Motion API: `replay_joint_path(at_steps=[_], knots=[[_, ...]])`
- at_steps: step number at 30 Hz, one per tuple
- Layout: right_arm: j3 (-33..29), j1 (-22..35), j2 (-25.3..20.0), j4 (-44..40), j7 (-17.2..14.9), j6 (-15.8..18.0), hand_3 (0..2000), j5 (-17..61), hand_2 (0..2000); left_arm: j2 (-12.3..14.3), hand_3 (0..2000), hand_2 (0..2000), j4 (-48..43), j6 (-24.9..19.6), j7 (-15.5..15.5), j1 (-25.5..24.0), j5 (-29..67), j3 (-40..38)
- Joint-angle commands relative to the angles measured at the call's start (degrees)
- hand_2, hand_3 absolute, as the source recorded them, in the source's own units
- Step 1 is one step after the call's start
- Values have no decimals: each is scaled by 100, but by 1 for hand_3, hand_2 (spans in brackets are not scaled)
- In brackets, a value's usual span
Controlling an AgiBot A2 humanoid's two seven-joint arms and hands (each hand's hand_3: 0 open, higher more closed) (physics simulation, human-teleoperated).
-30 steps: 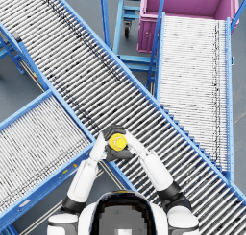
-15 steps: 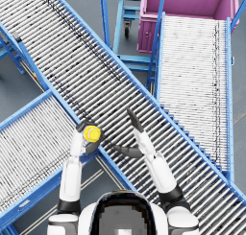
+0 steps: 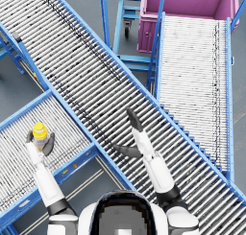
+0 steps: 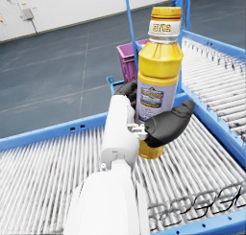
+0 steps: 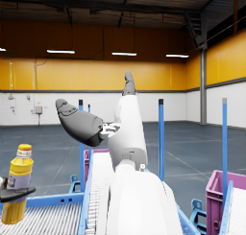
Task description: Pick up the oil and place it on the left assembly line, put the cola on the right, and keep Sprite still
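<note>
left hand (image 4: 163,126) fingers wrapped round upright oil bottle (image 4: 158,61), over left line (image 3: 19,176) mid-width | right hand (image 3: 134,135) fingers spread, holding nada | pink bin (image 3: 192,4) at far end of right line (image 3: 192,85)

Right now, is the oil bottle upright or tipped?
Upright. The oil bottle stands vertical, yellow cap on top, gripped by the left hand over the left conveyor.

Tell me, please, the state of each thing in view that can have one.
oil bottle: upright, capped, held over the left conveyor.
left robot hand: grips the oil bottle around its lower body.
right robot hand: fingers apart, holds nothing.
</note>
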Motion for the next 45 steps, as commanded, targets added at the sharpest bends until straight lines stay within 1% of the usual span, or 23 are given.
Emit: replay_joint_path(at_steps=[1,2,3,4,5,7,8,10,12,14,15,16,17,20,23,26,30,33,34,35,37,45], knots=[[75,112,-107,-90,0,0,0,0,0,-132,367,0,437,48,-1,125,0,-892],[49,100,-111,-80,0,0,0,0,0,-201,40,0,567,82,-3,182,-1,-1058],[49,115,-138,-115,0,0,0,0,0,-211,0,0,401,107,-3,180,-1,-1177],[42,111,-148,-115,0,0,0,0,0,-246,0,0,207,124,-4,197,-2,-1335],[7,78,-136,-71,0,0,0,0,0,-329,0,0,-4,137,-4,252,-2,-1447],[-54,68,-155,-49,0,0,0,0,0,-408,0,0,-387,152,-5,293,-2,-1467],[-118,76,-174,-53,0,0,0,0,0,-372,0,0,-746,157,-5,257,-3,-1360],[-283,100,-171,-3,0,0,0,0,0,-267,0,0,-1247,162,-5,166,-4,-990],[-575,197,-167,-23,0,0,0,0,0,-280,0,0,-1657,165,-5,165,-4,-577],[-882,311,-51,-69,0,0,0,-1,0,-361,0,0,-1862,167,-5,215,-3,-230],[-1034,379,-30,-77,0,0,0,-1,0,-432,0,0,-1953,167,-5,264,-2,3],[-693,184,-96,-65,0,-1,0,-1,0,-541,0,0,-2020,167,-5,345,-2,265],[-1443,443,-179,-180,0,-1,0,-1,0,-623,0,0,-2021,168,-5,415,-2,502],[-1898,476,-171,-146,0,-1,0,-2,0,-870,0,0,-2096,168,-5,697,-1,1316],[-2412,497,-152,-69,0,-1,0,-3,0,-1052,0,0,-2221,168,-5,1045,0,2046],[-2803,429,-149,-9,0,-1,0,-4,0,-1090,0,0,-2243,168,-5,1355,1,2572],[-3186,417,-134,-33,0,-1,0,-5,0,-981,0,0,-2356,168,-5,1552,2,2971],[-3283,363,-136,3,0,-1,0,-6,0,-905,0,0,-2366,168,-5,1745,2,3279],[-3139,326,-143,-23,0,-1,0,-6,0,-931,0,0,-2324,168,-5,1527,2,3021],[-3181,316,-143,-18,0,-1,0,-6,0,-917,0,0,-2332,168,-5,1572,3,3098],[-3101,251,-83,-36,-19,17,0,-61,0,-928,0,0,-2312,187,13,1508,-123,3108],[-2531,-100,494,-143,-182,179,0,-530,0,-1061,0,0,-2208,350,176,1329,-1281,3433]])
